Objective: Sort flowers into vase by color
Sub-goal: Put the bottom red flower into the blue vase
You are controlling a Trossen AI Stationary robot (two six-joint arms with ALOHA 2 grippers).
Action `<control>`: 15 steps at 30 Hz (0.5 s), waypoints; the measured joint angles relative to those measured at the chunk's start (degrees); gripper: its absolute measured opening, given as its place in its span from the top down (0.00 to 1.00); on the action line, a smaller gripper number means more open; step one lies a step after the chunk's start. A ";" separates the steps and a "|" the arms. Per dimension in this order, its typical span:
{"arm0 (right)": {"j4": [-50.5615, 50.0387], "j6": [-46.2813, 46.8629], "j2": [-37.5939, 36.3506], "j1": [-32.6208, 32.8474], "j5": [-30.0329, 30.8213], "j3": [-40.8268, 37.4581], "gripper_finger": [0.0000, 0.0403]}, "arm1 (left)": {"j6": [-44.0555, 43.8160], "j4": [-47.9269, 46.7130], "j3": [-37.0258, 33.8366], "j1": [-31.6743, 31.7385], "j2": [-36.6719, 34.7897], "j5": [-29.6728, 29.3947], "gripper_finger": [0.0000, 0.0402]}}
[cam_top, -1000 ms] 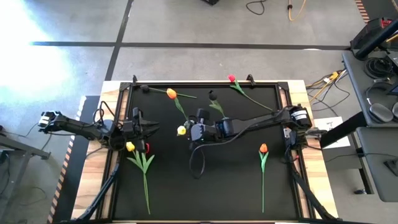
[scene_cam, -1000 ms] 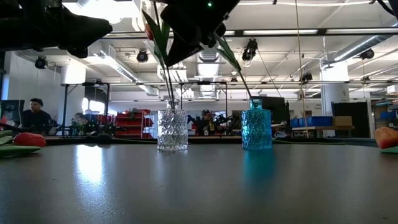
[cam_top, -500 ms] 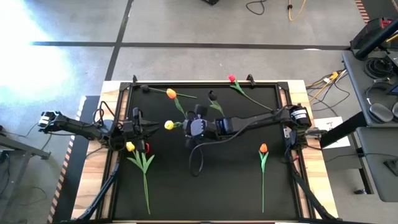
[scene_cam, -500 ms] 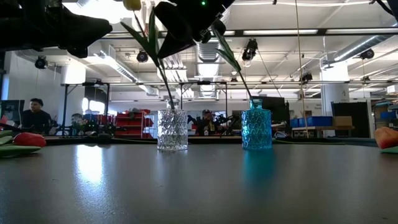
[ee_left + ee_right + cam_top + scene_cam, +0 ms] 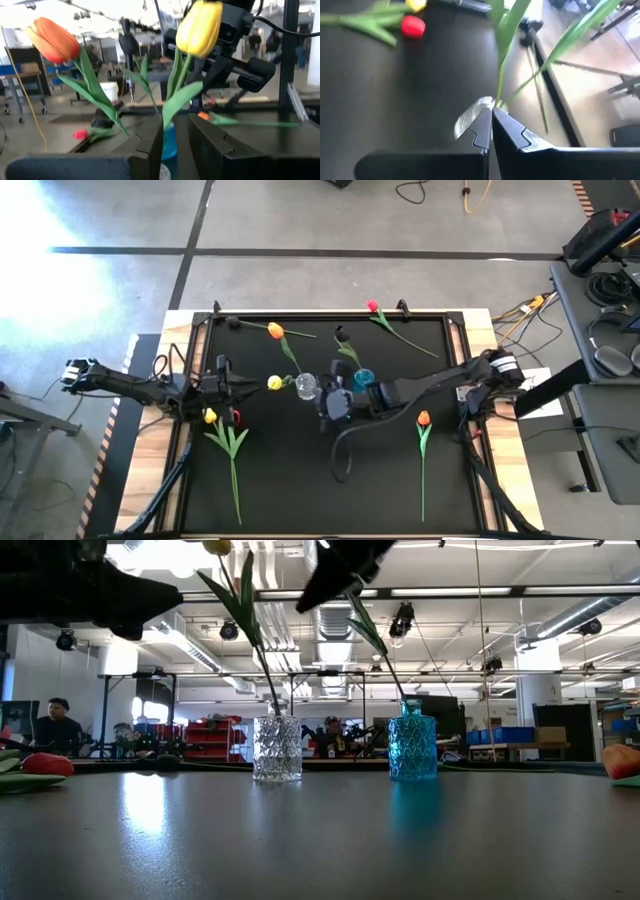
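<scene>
Yellow tulip standing in the clear glass vase mid-bench, blue vase just at its 3 o'clock, right claw at the clear vase's 5 o'clock, fingers together, left claw waiting at 9 o'clock, fingers apart

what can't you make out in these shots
- Blue vase, high view: partly hidden by the right arm, so its contents are unclear.
- Yellow tulip, low view: head cut off by the top edge.
- Clear vase, right wrist view: blurred, behind the right gripper.
- Left gripper, high view: too small to read.
</scene>
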 joint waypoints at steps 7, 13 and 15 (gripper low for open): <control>9.60 3.11 -6.65 2.17 0.58 -15.71 0.98 | -11.21 -21.89 11.06 -0.90 3.32 0.14 0.81; 18.86 3.31 -17.35 3.04 0.43 -29.29 0.98 | -21.83 -32.52 18.60 -6.27 13.66 -1.51 0.89; 20.96 3.73 -20.75 2.95 0.42 -33.54 0.98 | -28.52 -37.62 21.94 -8.68 17.83 -2.47 0.93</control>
